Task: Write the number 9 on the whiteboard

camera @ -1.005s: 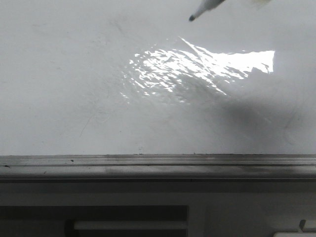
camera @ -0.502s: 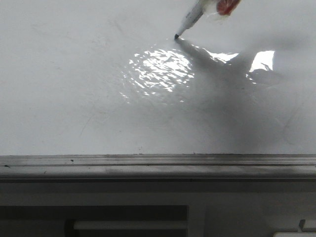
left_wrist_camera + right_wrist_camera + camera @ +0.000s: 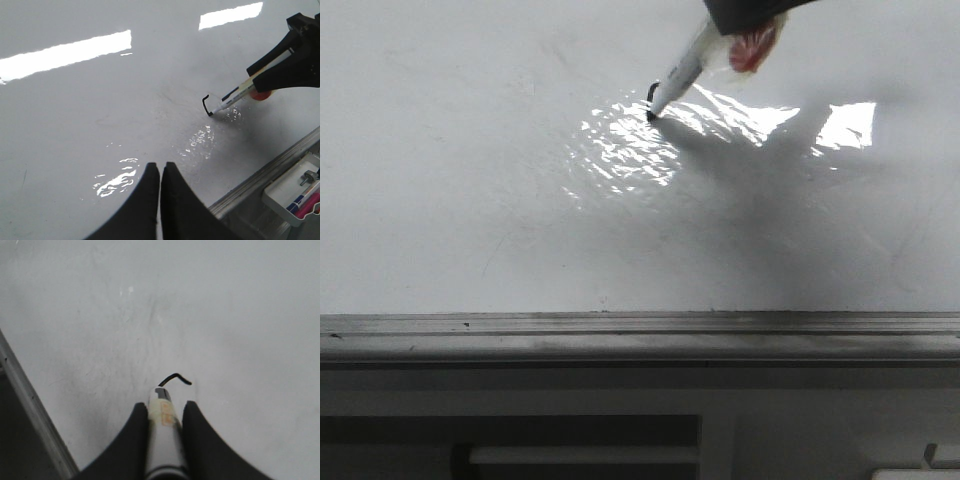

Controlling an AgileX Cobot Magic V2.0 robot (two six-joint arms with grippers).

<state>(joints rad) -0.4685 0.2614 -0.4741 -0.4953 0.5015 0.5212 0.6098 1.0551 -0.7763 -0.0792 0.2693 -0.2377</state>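
Number 9 (image 3: 205,103): short black hooked marker stroke only, loop and tail outstanding; sits on glossy white film-covered whiteboard (image 3: 470,180), about 1 o'clock of centre. Right gripper (image 3: 165,412) jaws clamp white marker pen (image 3: 680,72), tip on board. Left gripper (image 3: 160,172) jaws closed, empty

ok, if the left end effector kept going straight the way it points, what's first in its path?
Probably just bare whiteboard. The left end effector, shut and empty, points over open board; the marker and stroke sit off to the side. Depth is unclear.
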